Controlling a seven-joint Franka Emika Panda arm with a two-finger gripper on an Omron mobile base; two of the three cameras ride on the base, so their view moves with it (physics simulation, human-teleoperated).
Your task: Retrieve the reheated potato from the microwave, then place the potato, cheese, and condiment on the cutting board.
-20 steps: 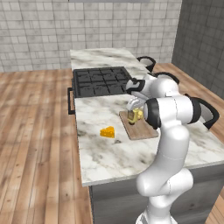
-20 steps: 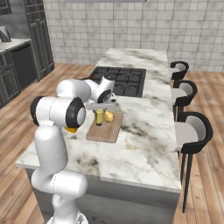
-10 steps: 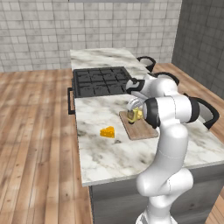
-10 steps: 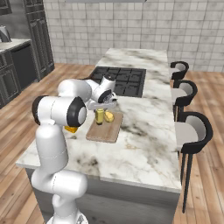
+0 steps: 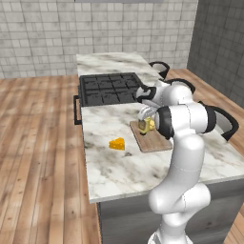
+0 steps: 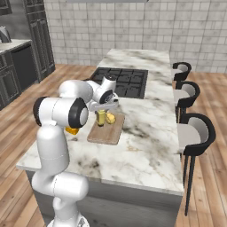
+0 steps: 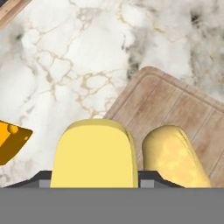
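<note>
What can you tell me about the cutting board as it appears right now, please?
The cutting board is a flat, light-brown rectangle of wood-grained look with rounded corners, lying on the marble counter in front of the cooktop. The potato and the upright condiment stand on its far end; the cheese lies off it.

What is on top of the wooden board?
The yellow bottle and the potato stand on the board, under the gripper. The cheese lies on the counter instead.

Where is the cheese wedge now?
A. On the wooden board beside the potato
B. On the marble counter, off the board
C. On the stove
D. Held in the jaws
B: the cheese lies on the bare counter, apart from the cutting board.
</note>
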